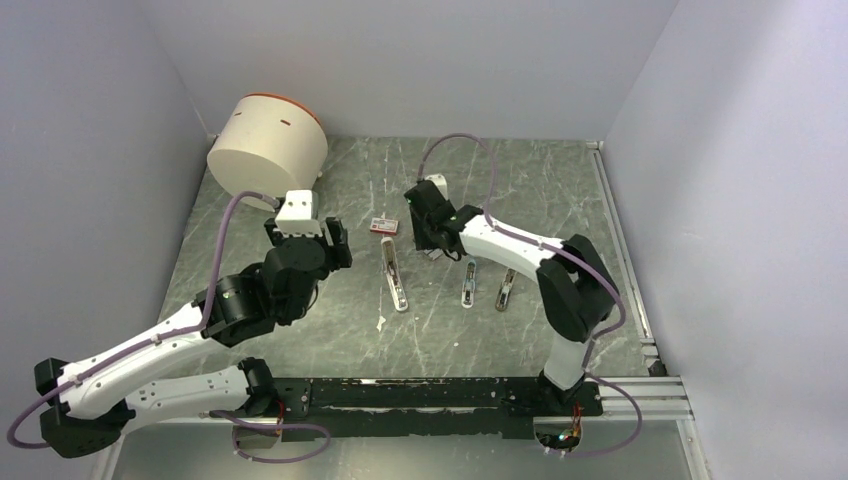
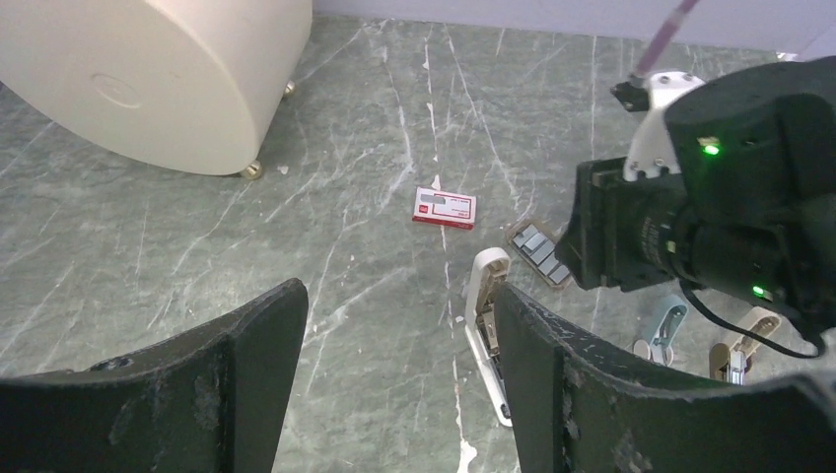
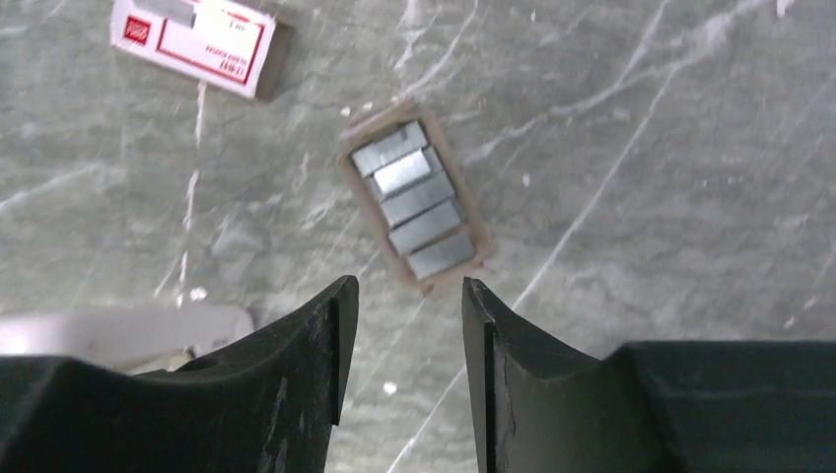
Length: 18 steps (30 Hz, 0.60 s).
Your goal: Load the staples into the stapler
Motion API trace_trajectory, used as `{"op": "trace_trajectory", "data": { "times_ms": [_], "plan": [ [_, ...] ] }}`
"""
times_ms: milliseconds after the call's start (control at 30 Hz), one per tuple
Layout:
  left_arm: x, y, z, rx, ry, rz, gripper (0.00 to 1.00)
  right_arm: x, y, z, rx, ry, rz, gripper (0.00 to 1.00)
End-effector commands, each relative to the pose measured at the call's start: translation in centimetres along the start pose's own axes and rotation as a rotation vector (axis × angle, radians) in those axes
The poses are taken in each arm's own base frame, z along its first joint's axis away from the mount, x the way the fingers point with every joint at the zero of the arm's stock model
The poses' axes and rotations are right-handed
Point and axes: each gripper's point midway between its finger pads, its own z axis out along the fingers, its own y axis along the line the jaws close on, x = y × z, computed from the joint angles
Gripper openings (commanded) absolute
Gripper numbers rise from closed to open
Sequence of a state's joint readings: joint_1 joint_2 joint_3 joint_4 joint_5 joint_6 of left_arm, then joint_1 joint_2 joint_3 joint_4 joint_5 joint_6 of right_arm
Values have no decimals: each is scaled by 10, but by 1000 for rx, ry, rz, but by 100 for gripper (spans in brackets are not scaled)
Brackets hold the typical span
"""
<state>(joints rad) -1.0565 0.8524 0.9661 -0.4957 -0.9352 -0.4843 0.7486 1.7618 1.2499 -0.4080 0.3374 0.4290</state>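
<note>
The staples box (image 1: 382,225), red with a white label, lies flat mid-table; it also shows in the left wrist view (image 2: 445,208) and the right wrist view (image 3: 197,39). Its brown inner tray (image 3: 416,202) with several grey staple strips lies apart from it, just ahead of my right gripper (image 3: 404,296), which is open and empty above it. The white stapler (image 1: 393,275) lies opened, its magazine showing (image 2: 487,330). My left gripper (image 2: 399,301) is open and empty, hovering left of the stapler. The tray also shows in the left wrist view (image 2: 540,253).
A big cream cylinder (image 1: 268,148) stands tilted at the back left. A light blue tool (image 1: 468,285) and a beige tool (image 1: 507,290) lie right of the stapler. The right arm's wrist (image 2: 720,217) fills the right of the left wrist view.
</note>
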Motion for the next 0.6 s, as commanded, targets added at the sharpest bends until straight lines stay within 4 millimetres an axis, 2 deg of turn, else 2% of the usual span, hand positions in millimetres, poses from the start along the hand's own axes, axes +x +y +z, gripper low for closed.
{"op": "trace_trajectory", "data": {
  "times_ms": [0, 167, 367, 500, 567],
  "plan": [
    [-9, -6, 3, 11, -23, -3, 74, -12, 6, 25, -25, 2, -142, 48],
    [-17, -11, 5, 10, -41, -1, 74, -14, 7, 46, -54, 29, -188, 49],
    [-22, -17, 9, 13, -60, 6, 74, -14, 8, 60, -47, 68, -228, 47],
    [-22, -20, 12, 10, -57, 16, 74, -10, 4, 68, -42, 93, -231, 43],
    [-20, -21, 12, 8, -54, 21, 74, -8, 4, 70, -60, 103, -237, 36]
  ]
}}
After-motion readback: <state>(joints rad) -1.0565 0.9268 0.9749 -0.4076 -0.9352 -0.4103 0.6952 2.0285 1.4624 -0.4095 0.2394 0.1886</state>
